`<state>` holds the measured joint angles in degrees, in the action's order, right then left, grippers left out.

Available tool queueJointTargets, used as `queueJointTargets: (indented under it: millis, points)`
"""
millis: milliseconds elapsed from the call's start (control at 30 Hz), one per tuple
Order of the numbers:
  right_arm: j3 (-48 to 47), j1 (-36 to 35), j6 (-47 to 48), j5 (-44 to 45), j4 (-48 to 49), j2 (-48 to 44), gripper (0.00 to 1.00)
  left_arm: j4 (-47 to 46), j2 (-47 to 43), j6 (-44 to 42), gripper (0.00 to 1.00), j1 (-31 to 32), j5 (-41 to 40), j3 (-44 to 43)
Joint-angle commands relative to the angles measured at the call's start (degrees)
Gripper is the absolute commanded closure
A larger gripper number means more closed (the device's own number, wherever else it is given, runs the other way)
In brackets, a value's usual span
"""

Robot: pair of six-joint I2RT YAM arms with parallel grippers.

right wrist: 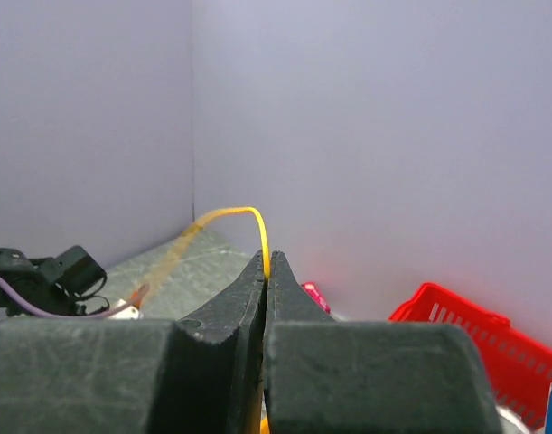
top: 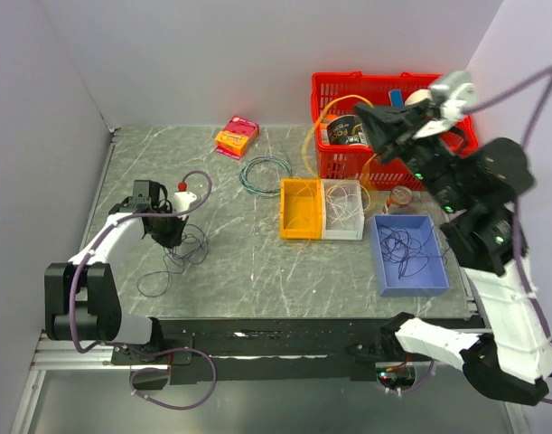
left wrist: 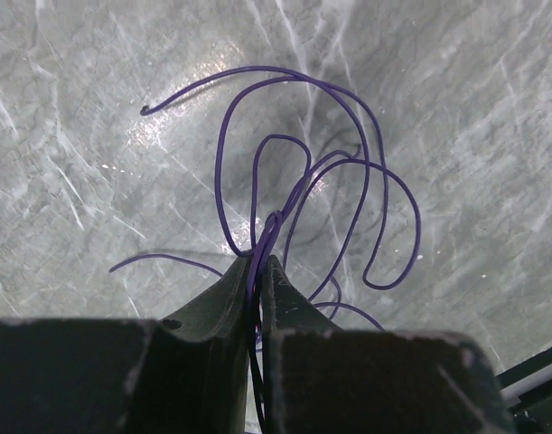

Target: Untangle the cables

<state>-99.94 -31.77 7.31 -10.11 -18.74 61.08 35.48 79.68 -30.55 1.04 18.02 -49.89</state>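
Dark purple cables (left wrist: pixel 366 208) lie looped on the marble table, and my left gripper (left wrist: pixel 257 262) is shut on a bunch of their strands. From above, that gripper (top: pixel 170 240) points down at the table's left side, with the purple cables (top: pixel 192 249) spread around it. My right gripper (right wrist: pixel 266 259) is shut on a yellow cable (right wrist: pixel 230 212) that arches out of its tips. From above, the right gripper (top: pixel 359 113) is raised over the red basket (top: pixel 384 86), and the yellow cable (top: pixel 308 145) hangs in a loop towards the table.
A yellow bin (top: pixel 285 208), a clear bin (top: pixel 360 212) and a blue bin (top: pixel 381 262) hold sorted strands at centre right. A blue-green wire coil (top: pixel 265 174), a pink-orange box (top: pixel 237 136) and a can (top: pixel 399 199) are also on the table.
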Motion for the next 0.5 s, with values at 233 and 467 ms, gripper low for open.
queueJointTargets:
  millis: [233,467]
  points:
    - [18.4,7.6,-7.0,-1.7,9.9,10.1,1.0,3.5,-6.8,-0.2,0.87,-0.2,4.4,-2.3]
    - [23.6,8.6,-10.4,-4.0,11.6,19.1,1.0,3.8,-7.8,-0.3,0.87,-0.2,4.8,-1.7]
